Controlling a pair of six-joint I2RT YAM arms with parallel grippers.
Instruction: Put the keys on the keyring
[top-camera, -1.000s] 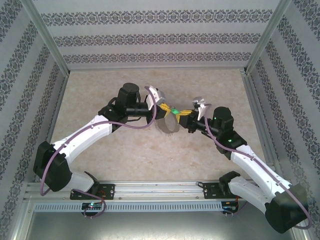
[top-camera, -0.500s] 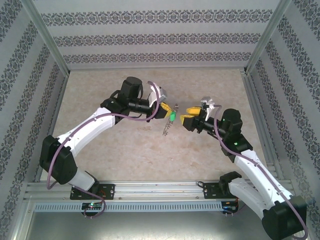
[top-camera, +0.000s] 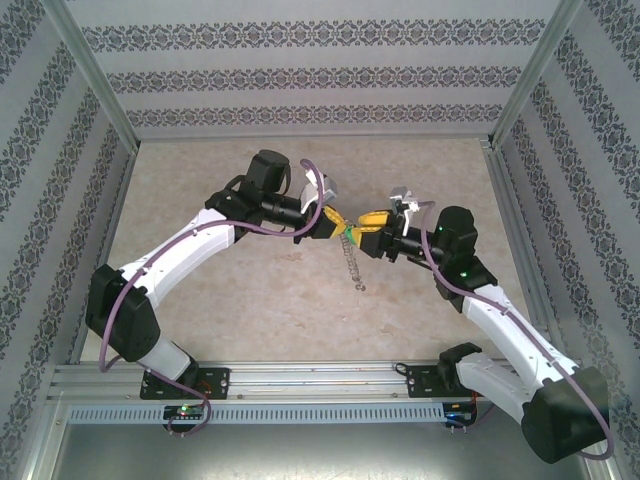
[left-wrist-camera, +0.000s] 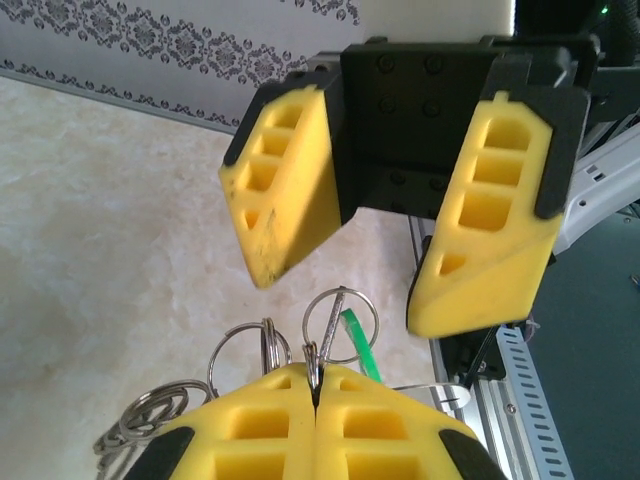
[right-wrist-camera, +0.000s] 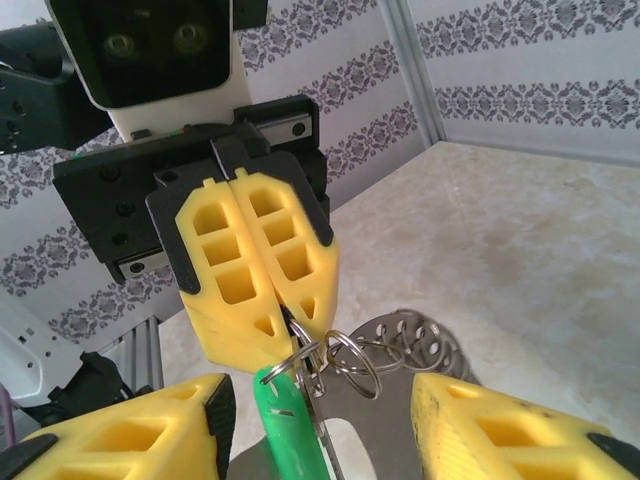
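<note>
The beige table (top-camera: 200, 290) carried both arms, which reached toward each other above its middle. The left gripper (left-wrist-camera: 315, 378) had its yellow fingers pressed together, pinching a small split ring of the keyring (left-wrist-camera: 268, 345). The keyring was a bunch of grey metal rings that hung from the tips, with a chain of linked rings dangling toward the middle of the surface. Facing it tip to tip, the right gripper (right-wrist-camera: 320, 420) stood spread wide, one finger on each side of the bunch; whether they touched it I could not tell. The green key (right-wrist-camera: 285, 425) hung from the rings, between those spread fingers.
</note>
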